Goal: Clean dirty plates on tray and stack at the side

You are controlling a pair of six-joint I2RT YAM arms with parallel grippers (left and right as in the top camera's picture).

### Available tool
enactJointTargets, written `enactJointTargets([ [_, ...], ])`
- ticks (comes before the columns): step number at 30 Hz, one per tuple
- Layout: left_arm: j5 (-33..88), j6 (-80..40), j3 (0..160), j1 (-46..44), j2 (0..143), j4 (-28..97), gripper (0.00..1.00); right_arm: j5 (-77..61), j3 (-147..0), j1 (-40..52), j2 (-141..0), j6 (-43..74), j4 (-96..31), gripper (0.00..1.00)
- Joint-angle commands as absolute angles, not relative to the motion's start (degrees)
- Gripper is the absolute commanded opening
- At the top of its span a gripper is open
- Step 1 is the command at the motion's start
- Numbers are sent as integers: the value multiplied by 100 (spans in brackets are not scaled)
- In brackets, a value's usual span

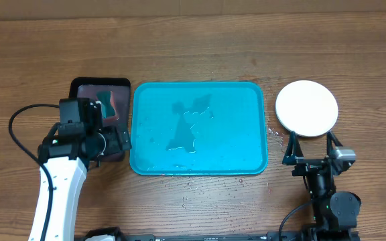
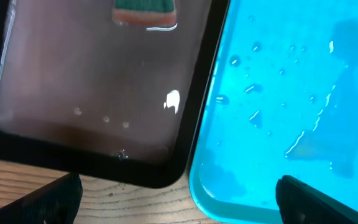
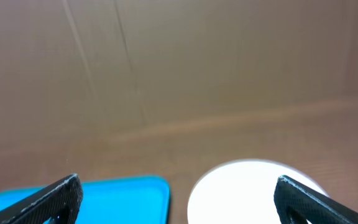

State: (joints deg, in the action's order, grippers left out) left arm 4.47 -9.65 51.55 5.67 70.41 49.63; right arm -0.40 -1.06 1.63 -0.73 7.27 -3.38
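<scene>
At table centre sits the turquoise tray [image 1: 200, 127], long side running L-R, its floor wet w/ a shallow puddle and scattered drops [image 2: 253, 87]; no plate lies on it. Just off its R short edge, on the bare wood table [image 1: 193, 40], rests a white plate [image 1: 307, 108], not touching the tray. From overhead only the white top shows, so can't tell if others lie under it. In the R wrist view the same plate [image 3: 253, 186] glows bright at bottom, w/ the tray corner [image 3: 123, 193] to its L.

Against the tray's L short edge lies a smaller black tray [image 1: 99, 90], the two rims side by side, near touching. It holds a green-and-reddish sponge-like block [image 1: 109, 102] toward its far end; the L wrist view shows that block [image 2: 145, 12] at top of frame.

L gripper [image 1: 116, 142] hangs over the black tray's near corner beside the turquoise rim; fingers [image 2: 55, 199] spread wide, nothing btwn them. R gripper [image 1: 311, 150] sits just on the near side of the white plate, fingers [image 3: 55, 199] also wide apart, holding nothing.
</scene>
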Motion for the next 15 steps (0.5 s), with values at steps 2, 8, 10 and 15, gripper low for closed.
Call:
enactJointTargets([
  [2,405,-923,5109,598,7314,4945,100,-287,-47,110,-27,749,-464,100],
  [8,405,-921,5109,598,7570,4943,100,-285,-47,110,-30,749,-462,100],
  [10,405,-921,5109,598,7638,4943,100,-287,-47,110,-30,749,-462,100],
  [15,405,-923,5109,598,7773,4941,100,-285,-47,110,-30,749,-462,100],
])
